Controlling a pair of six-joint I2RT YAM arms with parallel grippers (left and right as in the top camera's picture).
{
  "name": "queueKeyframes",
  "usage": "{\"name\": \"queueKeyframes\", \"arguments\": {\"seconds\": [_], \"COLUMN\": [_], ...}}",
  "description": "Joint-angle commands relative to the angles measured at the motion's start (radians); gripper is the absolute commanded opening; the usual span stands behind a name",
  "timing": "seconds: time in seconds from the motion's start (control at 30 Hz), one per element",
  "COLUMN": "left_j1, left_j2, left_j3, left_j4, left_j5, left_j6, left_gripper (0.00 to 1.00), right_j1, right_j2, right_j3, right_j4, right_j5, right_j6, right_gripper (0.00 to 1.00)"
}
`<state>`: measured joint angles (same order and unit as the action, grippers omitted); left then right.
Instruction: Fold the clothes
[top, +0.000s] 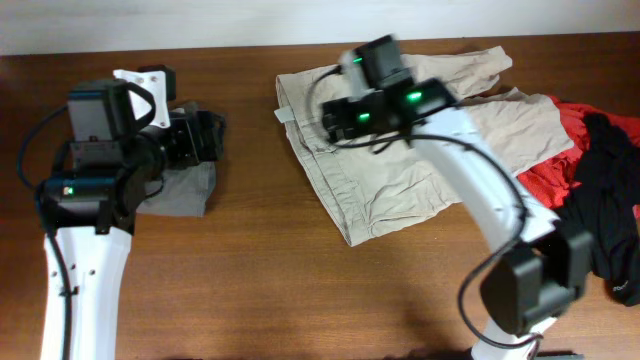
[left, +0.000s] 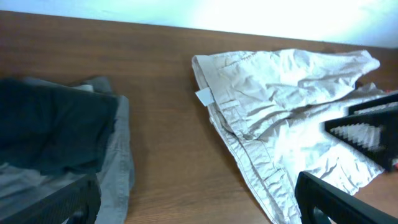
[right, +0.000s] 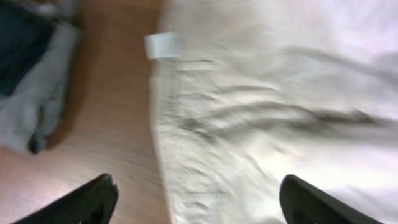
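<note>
The beige shorts (top: 420, 160) lie spread and wrinkled on the table, waistband to the left with a small white label (right: 163, 45). My right gripper (top: 335, 118) hovers over the waistband edge, open, its fingers (right: 87, 202) wide apart with nothing between them; the view is blurred. The shorts (right: 267, 112) fill most of the right wrist view. My left gripper (top: 215, 135) is open above a folded grey garment (top: 185, 190) with a dark piece (left: 56, 130) on top. In the left wrist view the left gripper (left: 199, 208) straddles bare wood beside the shorts (left: 280, 106).
A red garment (top: 560, 160) and a black garment (top: 610, 210) are piled at the table's right edge, beside the shorts' far leg. The right arm's base (top: 457, 358) stands at the front right. Bare brown wood lies between the grey garment and the shorts.
</note>
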<state>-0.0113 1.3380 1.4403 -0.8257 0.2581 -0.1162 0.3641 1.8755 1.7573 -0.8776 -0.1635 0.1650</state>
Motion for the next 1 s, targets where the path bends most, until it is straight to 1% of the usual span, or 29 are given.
{"name": "queueKeyframes", "arguments": {"seconds": [0.0, 0.03, 0.07, 0.1, 0.17, 0.23, 0.3, 0.4, 0.57, 0.7, 0.83, 0.9, 0.97], "left_j1": [-0.051, -0.064, -0.078, -0.088, -0.098, -0.100, -0.099, -0.099, -0.099, -0.100, -0.100, -0.100, -0.100], "left_j2": [0.063, 0.082, 0.107, 0.130, 0.173, 0.204, 0.211, 0.191, 0.124, 0.071, 0.033, 0.019, 0.010], "left_j3": [0.021, 0.021, 0.021, 0.021, 0.021, 0.021, 0.021, 0.041, 0.078, 0.088, 0.088, 0.089, 0.089], "left_j4": [0.006, 0.008, 0.015, 0.023, 0.042, 0.056, 0.068, 0.074, 0.067, 0.080, 0.085, 0.085, 0.085], "left_j5": [0.015, 0.014, 0.010, 0.007, 0.008, 0.011, 0.011, 0.011, 0.009, 0.007, 0.008, 0.008, 0.008], "left_j6": [0.055, 0.065, 0.065, 0.065, 0.068, 0.068, 0.068, 0.068, 0.068, 0.068, 0.068, 0.068, 0.068], "left_gripper": [0.98, 0.94, 0.89, 0.77, 0.67, 0.60, 0.58, 0.60, 0.74, 0.82, 0.84, 0.85, 0.86], "right_j1": [-0.072, -0.080, -0.087, -0.090, -0.088, -0.078, -0.064, -0.038, -0.010, 0.013, 0.046, 0.080, 0.120], "right_j2": [-0.043, -0.039, -0.034, -0.026, -0.011, 0.008, 0.031, 0.066, 0.101, 0.102, 0.108, 0.110, 0.110], "right_j3": [0.021, 0.019, 0.019, 0.019, 0.012, -0.002, -0.031, -0.134, -0.285, -0.387, -0.432, -0.440, -0.440], "right_j4": [-0.097, -0.128, -0.166, -0.193, -0.228, -0.246, -0.257, -0.241, -0.211, -0.141, -0.079, -0.048, -0.017], "right_j5": [0.036, 0.036, 0.036, 0.037, 0.033, 0.033, 0.034, 0.055, 0.072, 0.098, 0.087, 0.031, -0.030], "right_j6": [0.031, 0.035, 0.035, 0.034, 0.035, 0.039, 0.038, 0.026, 0.026, 0.014, -0.011, -0.054, -0.066], "right_gripper": [0.75, 0.64, 0.57, 0.47, 0.34, 0.26, 0.16, 0.10, 0.06, 0.06, 0.04, 0.04, 0.04]}}
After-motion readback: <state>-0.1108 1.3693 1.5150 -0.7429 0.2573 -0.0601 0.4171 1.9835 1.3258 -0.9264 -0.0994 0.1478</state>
